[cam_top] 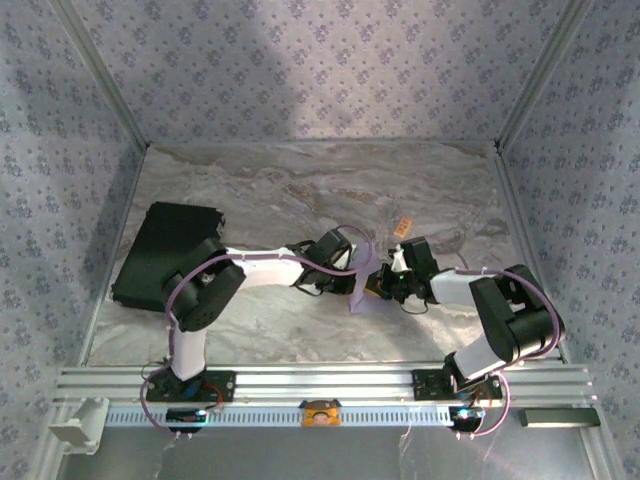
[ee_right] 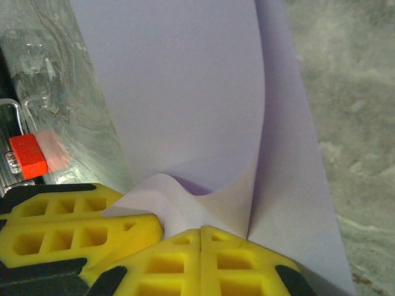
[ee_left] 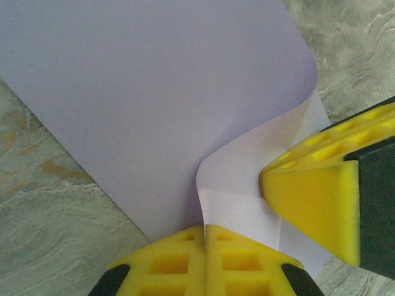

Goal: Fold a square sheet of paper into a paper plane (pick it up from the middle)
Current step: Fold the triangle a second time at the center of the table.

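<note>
Two tools share one job: the left tool is clamped fully closed on the square sheet of paper, and the right tool presses on it with closed tips. The sheet lies on the bench with one part curled over; the left pinches the edge of that flap and the right presses on it, probably to set a crease. Thin, matte and pale lavender, the sheet bows in a soft curl between gridded yellow pads; the bench is marbled grey.

No legible text, no readable labels, brands, numbers or signs anywhere
</note>
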Controlling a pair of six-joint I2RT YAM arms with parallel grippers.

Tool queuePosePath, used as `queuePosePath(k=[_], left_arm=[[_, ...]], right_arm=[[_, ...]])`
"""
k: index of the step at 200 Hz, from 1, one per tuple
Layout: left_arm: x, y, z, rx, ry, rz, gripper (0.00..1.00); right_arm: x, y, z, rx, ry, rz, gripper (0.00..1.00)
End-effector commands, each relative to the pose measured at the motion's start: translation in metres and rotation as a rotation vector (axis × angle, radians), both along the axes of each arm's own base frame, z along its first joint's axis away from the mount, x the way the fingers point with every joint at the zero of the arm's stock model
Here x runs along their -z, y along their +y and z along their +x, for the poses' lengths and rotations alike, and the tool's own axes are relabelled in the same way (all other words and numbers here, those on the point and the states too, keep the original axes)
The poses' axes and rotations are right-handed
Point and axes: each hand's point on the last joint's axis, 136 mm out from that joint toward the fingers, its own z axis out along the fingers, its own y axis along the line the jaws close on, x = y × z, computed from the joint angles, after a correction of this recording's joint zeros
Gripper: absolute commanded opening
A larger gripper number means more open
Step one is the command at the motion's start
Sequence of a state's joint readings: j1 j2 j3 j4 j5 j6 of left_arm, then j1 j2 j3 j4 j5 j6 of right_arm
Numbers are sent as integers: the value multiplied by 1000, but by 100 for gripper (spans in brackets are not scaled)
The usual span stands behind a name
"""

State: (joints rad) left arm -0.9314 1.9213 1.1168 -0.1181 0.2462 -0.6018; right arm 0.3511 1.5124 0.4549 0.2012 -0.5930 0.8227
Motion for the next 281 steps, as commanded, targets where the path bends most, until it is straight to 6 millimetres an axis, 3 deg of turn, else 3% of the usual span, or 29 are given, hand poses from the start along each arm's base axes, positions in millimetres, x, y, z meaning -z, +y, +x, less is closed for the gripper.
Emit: queuePosePath(k=[1, 27, 49, 79, 125, 142, 161, 186, 226, 249, 265, 281], left_arm=[[26, 16, -13, 23, 67, 102, 0], [27, 17, -13, 22, 70, 106, 0], [26, 17, -13, 23, 72, 105, 0], [27, 17, -13, 25, 74, 108, 0], [28, 17, -14, 40, 74, 120, 0], [30, 20, -13, 45, 71, 145, 0], [31, 20, -14, 44, 81, 135, 0], [32, 18, -16, 58, 93, 135, 0], [34, 20, -15, 61, 98, 137, 0], [33, 19, -15, 62, 99, 133, 0], [34, 19, -16, 62, 103, 130, 0], [33, 18, -16, 68, 102, 129, 0]], right_arm=[[7, -6, -2, 28, 25, -23, 4], [-17, -3, 11, 12, -35, -28, 4], [-23, -3, 21, 12, -52, -19, 4], [-9, -9, 24, 27, -16, -29, 4], [25, -33, 11, 117, 102, -79, 4], [11, -23, 18, 101, 66, -8, 5], [-19, -11, 33, 39, -2, 47, 6], [-36, -18, 44, 26, -52, 17, 6], [-9, -19, 42, 36, 21, 46, 6], [16, -32, 32, 88, 70, -9, 5], [23, -42, 30, 125, 75, -17, 5], [16, -44, 34, 131, 50, 6, 6]])
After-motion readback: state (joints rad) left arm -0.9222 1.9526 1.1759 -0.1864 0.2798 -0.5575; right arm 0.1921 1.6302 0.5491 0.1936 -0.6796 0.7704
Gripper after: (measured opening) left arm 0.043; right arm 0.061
